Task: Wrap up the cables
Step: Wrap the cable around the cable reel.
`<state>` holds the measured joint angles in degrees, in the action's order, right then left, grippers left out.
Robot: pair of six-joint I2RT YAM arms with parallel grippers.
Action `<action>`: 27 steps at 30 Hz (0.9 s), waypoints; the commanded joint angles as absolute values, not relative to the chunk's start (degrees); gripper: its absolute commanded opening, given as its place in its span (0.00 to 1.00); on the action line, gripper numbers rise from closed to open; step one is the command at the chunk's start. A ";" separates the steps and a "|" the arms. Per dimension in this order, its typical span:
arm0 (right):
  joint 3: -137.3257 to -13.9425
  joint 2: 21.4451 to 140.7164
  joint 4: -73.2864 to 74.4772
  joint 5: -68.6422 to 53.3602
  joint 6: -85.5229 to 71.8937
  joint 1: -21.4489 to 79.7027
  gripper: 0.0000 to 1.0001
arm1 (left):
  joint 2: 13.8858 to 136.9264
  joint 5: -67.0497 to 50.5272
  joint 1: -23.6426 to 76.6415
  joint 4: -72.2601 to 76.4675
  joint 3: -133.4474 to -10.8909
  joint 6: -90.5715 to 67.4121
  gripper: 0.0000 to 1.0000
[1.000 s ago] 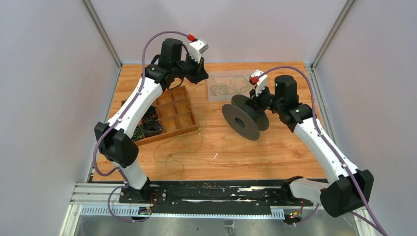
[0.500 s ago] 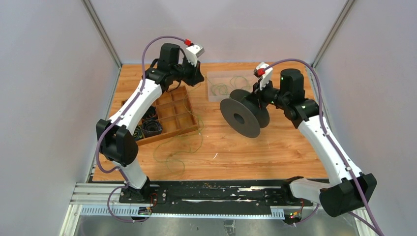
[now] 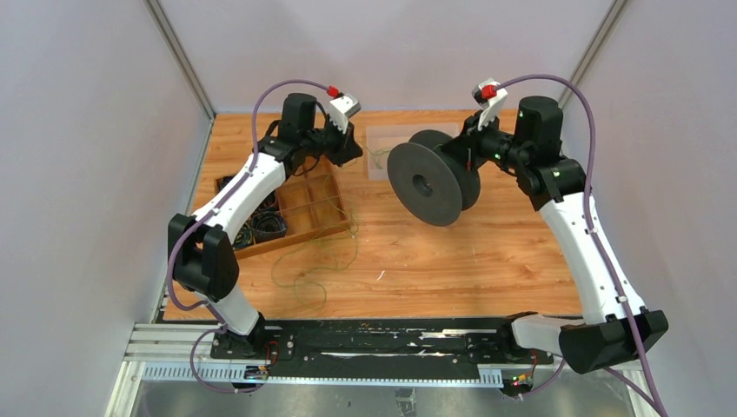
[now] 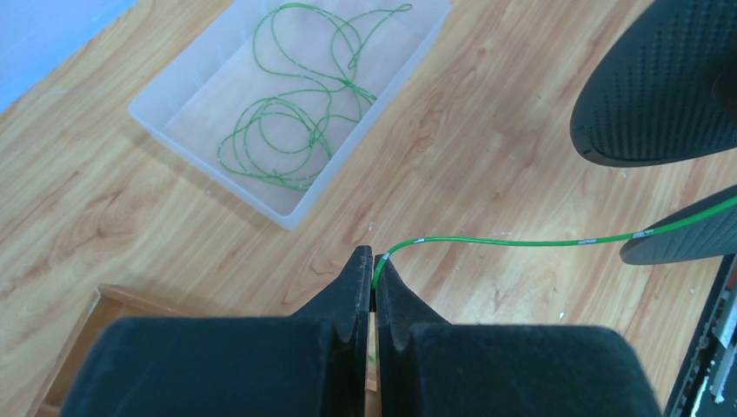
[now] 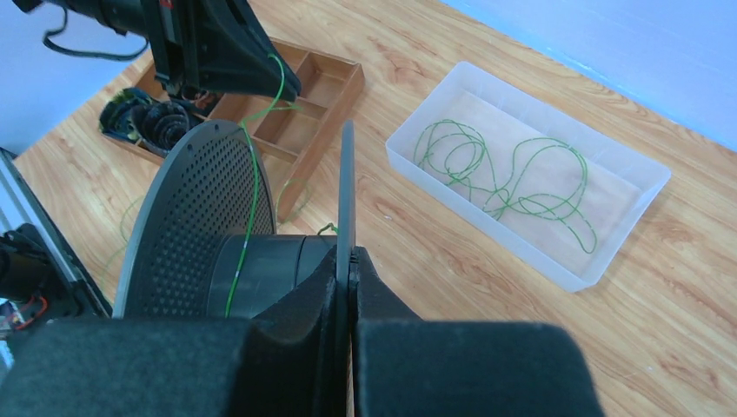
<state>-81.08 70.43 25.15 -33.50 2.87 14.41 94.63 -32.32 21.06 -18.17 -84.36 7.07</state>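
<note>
1. I count two arms, each with one hand, both reaching to the far half of the table (image 3: pixel 487 252).
2. My left hand (image 4: pixel 374 261) is closed tight, its two fingers pinching a single green strand (image 4: pixel 521 242) right at the tips.
3. That strand runs slack from the left hand across to the one black spool (image 3: pixel 426 182) and goes in between the spool's two round flanges, down to the hub.
4. My right hand (image 5: pixel 350 256) is also clamped shut, gripping the thin edge of one flange (image 5: pixel 347 191). The other flange, perforated, stands just beside it.
5. More of the cables (image 5: pixel 495 169) lie as a loose tangle of green loops inside the one clear plastic bin (image 5: pixel 487 234), at the far middle of the table. I cannot count the separate wires in that tangle.
6. Further thin green loops (image 3: pixel 313 269) lie on the bare wood in front of the single wooden divided tray (image 3: pixel 304 204), on the left.
7. In the tray's near-left end I see small black cord bundles (image 3: pixel 265 224), at least two, though I cannot tell the exact number.
</note>
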 commanded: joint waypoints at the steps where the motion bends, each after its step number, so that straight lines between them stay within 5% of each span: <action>1: -85.02 71.67 25.19 -37.32 -2.33 13.13 0.01 | 92.98 -35.65 20.54 -13.81 -82.29 7.72 0.04; 27: -89.39 74.22 22.86 -39.66 -14.87 7.40 0.01 | 94.96 -32.42 25.09 -14.36 -75.87 12.21 0.01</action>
